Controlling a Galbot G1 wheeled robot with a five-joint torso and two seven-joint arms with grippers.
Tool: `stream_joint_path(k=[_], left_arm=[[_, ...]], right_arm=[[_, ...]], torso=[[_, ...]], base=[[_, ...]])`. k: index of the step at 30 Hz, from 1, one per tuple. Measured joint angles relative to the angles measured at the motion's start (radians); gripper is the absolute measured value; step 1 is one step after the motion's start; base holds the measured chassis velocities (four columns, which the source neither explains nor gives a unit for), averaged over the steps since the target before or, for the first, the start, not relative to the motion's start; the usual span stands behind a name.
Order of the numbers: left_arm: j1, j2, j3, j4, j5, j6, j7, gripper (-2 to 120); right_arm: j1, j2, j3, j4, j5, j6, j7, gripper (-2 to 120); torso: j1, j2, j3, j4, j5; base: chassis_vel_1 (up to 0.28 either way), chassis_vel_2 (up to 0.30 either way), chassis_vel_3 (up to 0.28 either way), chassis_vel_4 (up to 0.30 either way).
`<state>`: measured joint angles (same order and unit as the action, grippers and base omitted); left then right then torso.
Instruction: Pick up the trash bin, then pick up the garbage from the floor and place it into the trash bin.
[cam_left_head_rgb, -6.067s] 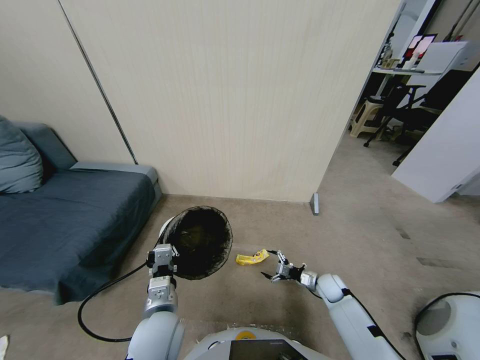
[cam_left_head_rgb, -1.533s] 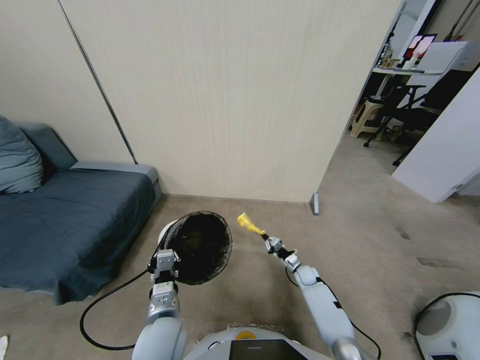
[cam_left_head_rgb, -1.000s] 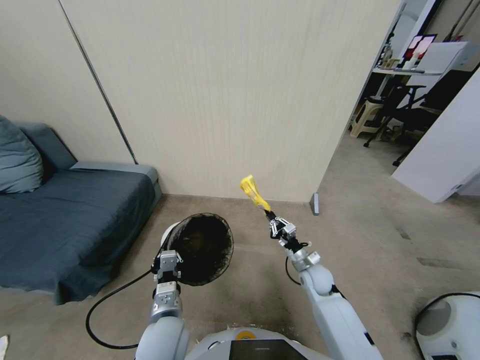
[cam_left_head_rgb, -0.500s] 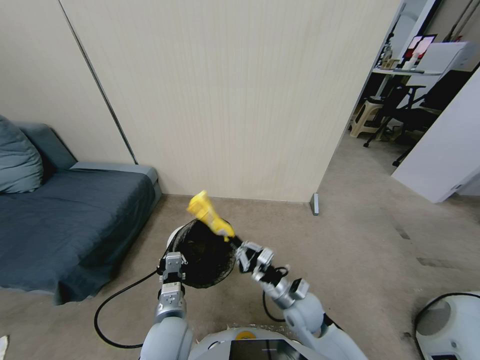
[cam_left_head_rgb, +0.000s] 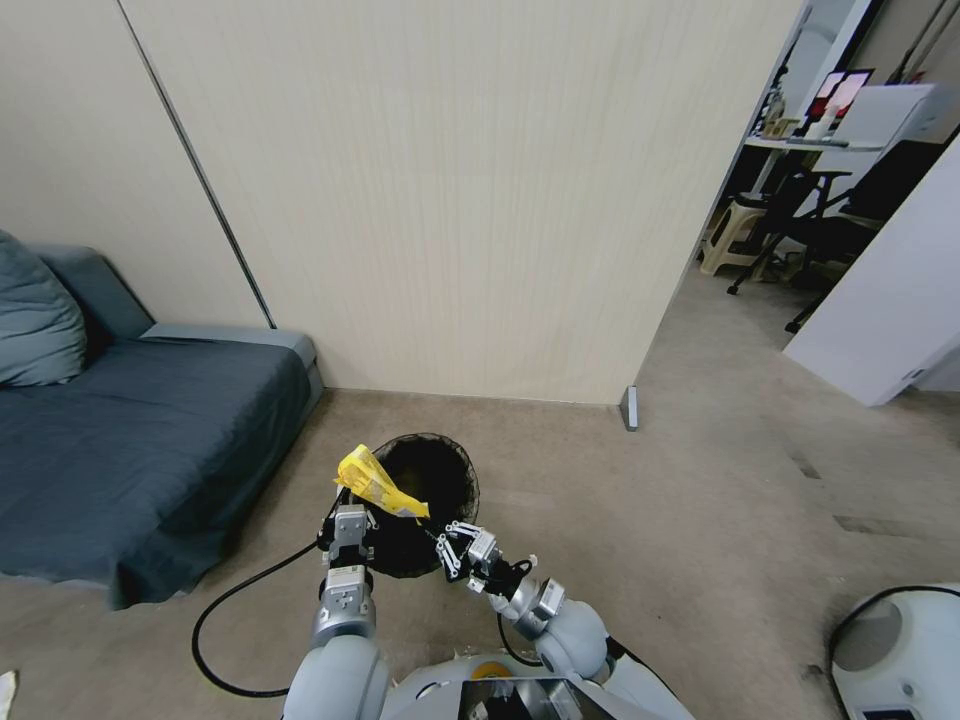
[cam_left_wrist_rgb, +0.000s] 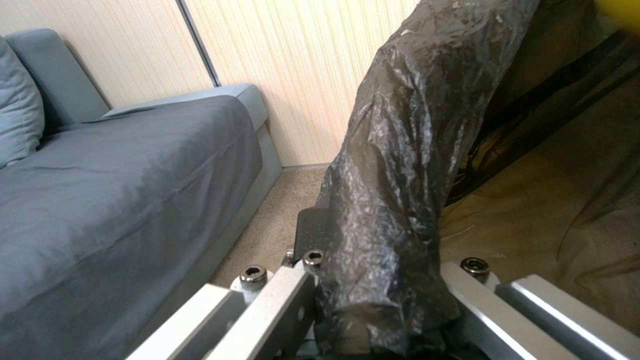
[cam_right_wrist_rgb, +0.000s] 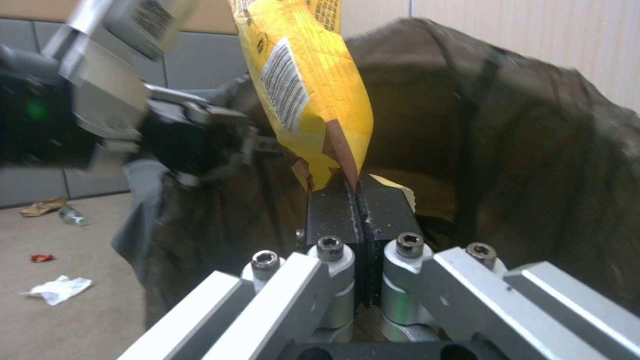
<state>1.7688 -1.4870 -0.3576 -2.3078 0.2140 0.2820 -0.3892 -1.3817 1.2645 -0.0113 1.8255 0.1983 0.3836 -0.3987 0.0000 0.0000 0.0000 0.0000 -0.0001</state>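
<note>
The trash bin (cam_left_head_rgb: 445, 478), lined with a black bag, hangs tilted above the floor (cam_left_head_rgb: 700, 500). My left gripper (cam_left_head_rgb: 349, 524) is shut on its left rim, and the left wrist view shows the bag-covered rim (cam_left_wrist_rgb: 400, 150) pinched between that gripper (cam_left_wrist_rgb: 380, 285). My right gripper (cam_left_head_rgb: 437, 530) is shut on one corner of a yellow snack wrapper (cam_left_head_rgb: 375, 484), which stands over the bin's near left edge. In the right wrist view the wrapper (cam_right_wrist_rgb: 307, 85) rises from the closed right gripper (cam_right_wrist_rgb: 357, 192) in front of the bin's mouth (cam_right_wrist_rgb: 533, 150). More garbage lies on the floor: white tissue (cam_right_wrist_rgb: 57, 290), a red scrap (cam_right_wrist_rgb: 41, 258), a small bottle (cam_right_wrist_rgb: 70, 216), brown paper (cam_right_wrist_rgb: 41, 206).
A dark grey sofa (cam_left_head_rgb: 130, 440) stands to the left, and a pale panelled wall (cam_left_head_rgb: 450, 200) rises straight ahead. A small grey block (cam_left_head_rgb: 628, 408) sits at the wall's corner. Open floor runs right toward office chairs (cam_left_head_rgb: 800, 230). A black cable (cam_left_head_rgb: 230, 620) loops by my left arm.
My right gripper took the yellow wrapper from the floor, raised it, and has swung it left over the bin. The bin has shifted slightly right.
</note>
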Motion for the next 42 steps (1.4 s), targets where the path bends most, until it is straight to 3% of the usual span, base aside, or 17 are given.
stream_joint_path(k=[17, 20, 27, 42], left_arm=[[0.004, -0.001, -0.007, -0.015, -0.003, 0.0, 0.0, 1], [0.004, -0.002, -0.005, -0.015, -0.004, 0.001, 0.0, 1], [0.003, -0.002, -0.003, -0.015, -0.018, 0.009, 0.0, 1], [-0.002, -0.003, 0.001, -0.012, -0.027, 0.016, 0.007, 1]], right_arm=[[0.017, 0.005, 0.043, -0.05, -0.017, 0.004, 0.008, 0], [0.018, 0.005, 0.049, -0.051, -0.025, 0.001, 0.01, 16], [0.01, 0.004, 0.055, -0.049, -0.039, 0.001, 0.012, 36], [-0.01, 0.013, 0.071, -0.038, -0.059, 0.016, 0.009, 93]], torso=[[0.0, 0.0, 0.0, 0.0, 0.0001], [0.0, 0.0, 0.0, 0.0, 0.0], [0.0, 0.0, 0.0, -0.0001, 0.0], [0.0, 0.0, 0.0, 0.0, 0.0]], base=[[0.0, 0.0, 0.0, 0.0], [0.0, 0.0, 0.0, 0.0], [0.0, 0.0, 0.0, 0.0], [0.0, 0.0, 0.0, 0.0]])
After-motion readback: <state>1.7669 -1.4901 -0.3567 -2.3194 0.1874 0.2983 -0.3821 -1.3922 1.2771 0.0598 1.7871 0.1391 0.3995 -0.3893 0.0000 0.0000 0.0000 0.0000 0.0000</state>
